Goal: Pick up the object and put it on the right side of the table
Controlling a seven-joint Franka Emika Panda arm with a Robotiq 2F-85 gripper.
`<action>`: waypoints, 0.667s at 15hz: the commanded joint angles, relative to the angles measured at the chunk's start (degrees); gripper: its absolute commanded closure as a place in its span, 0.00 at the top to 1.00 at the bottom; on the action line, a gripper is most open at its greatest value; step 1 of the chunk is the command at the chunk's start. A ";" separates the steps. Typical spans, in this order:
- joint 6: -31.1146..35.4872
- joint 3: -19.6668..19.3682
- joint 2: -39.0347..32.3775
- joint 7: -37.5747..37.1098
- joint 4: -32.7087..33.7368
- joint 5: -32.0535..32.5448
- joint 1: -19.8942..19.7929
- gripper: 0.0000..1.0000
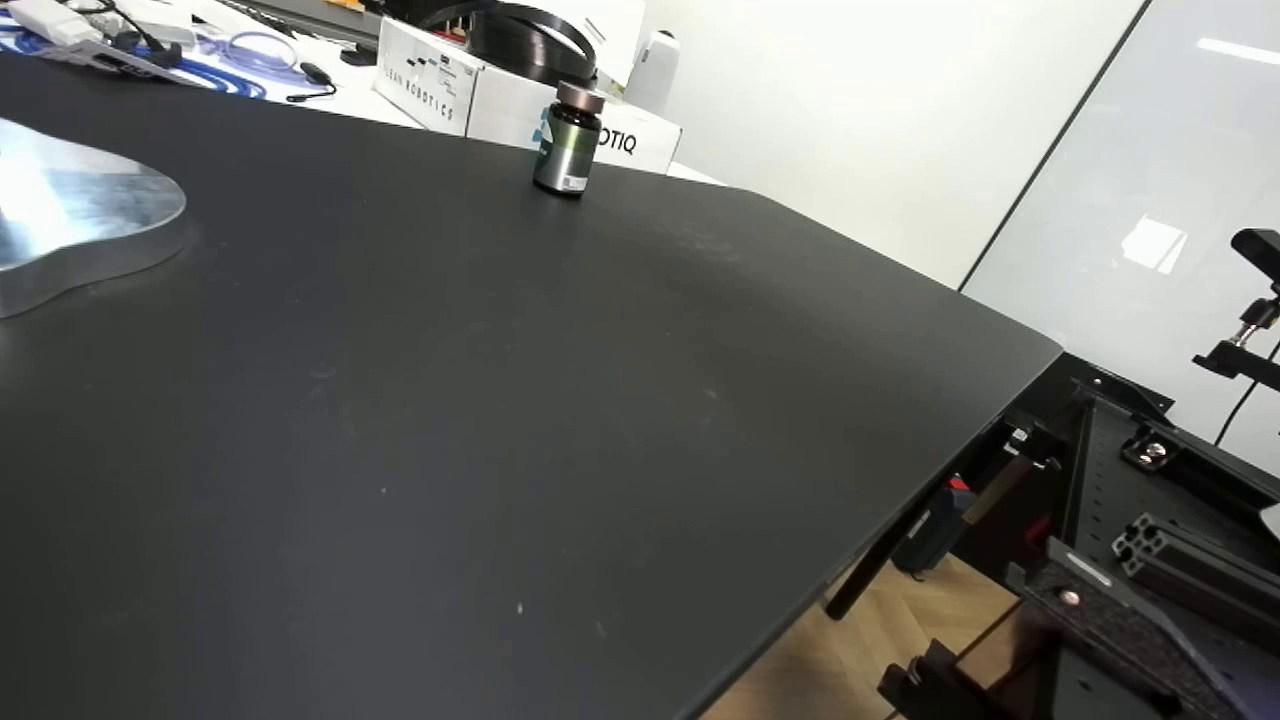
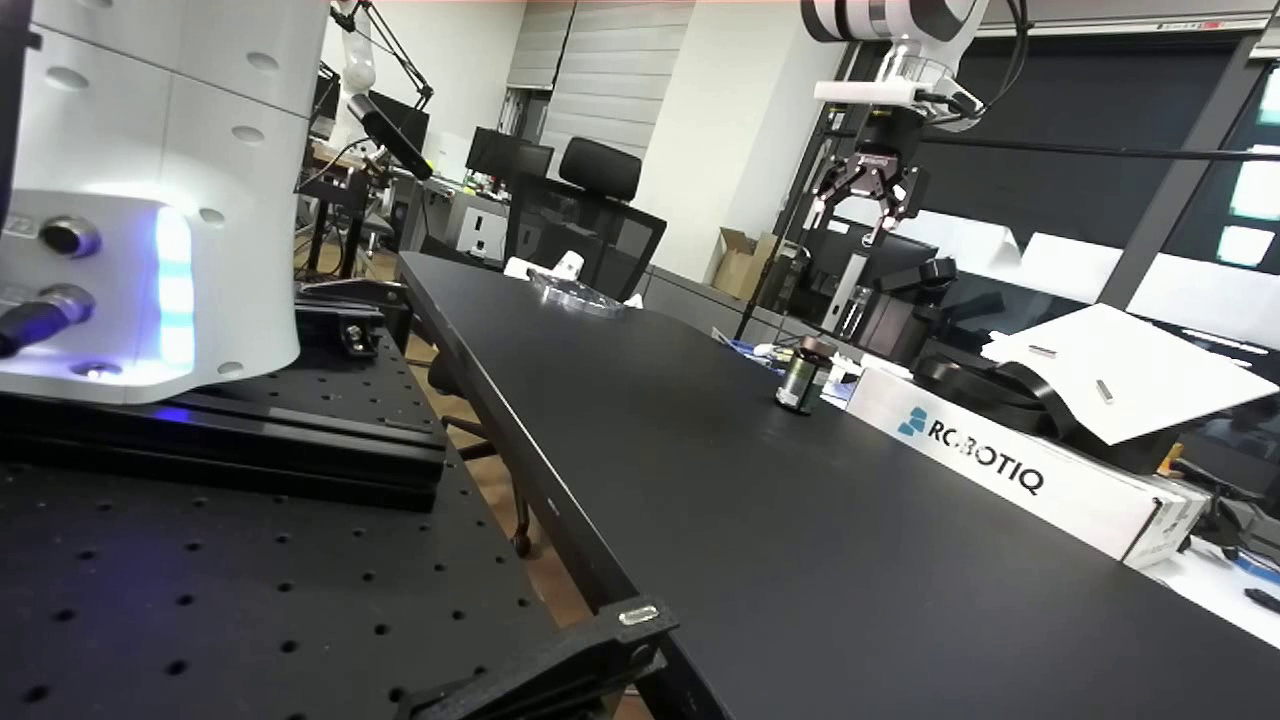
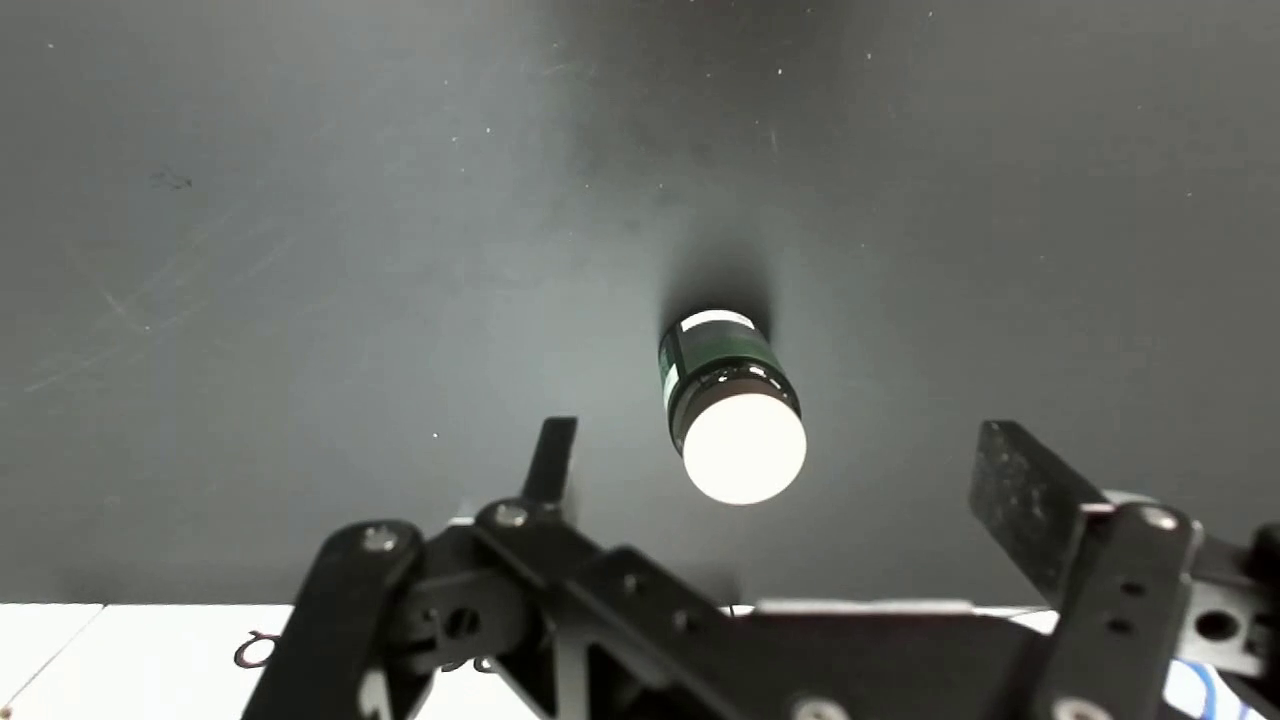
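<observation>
On the matte black table stands a glossy cylindrical bottle, pincer spread wide.

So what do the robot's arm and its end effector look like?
The arm is white and rounded, with dark bands around one section and black cables looping alongside. The end effector is mostly black, with two angular, jointed fingers dotted with silvery screws. No lettering on it is readable.
</observation>
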State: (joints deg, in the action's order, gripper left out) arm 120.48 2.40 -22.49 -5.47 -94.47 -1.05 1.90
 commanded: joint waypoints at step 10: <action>5.04 -0.55 -14.20 2.45 13.34 2.23 0.97 1.00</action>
State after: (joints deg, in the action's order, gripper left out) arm 124.63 1.54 -31.38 -4.09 -86.86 2.09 2.63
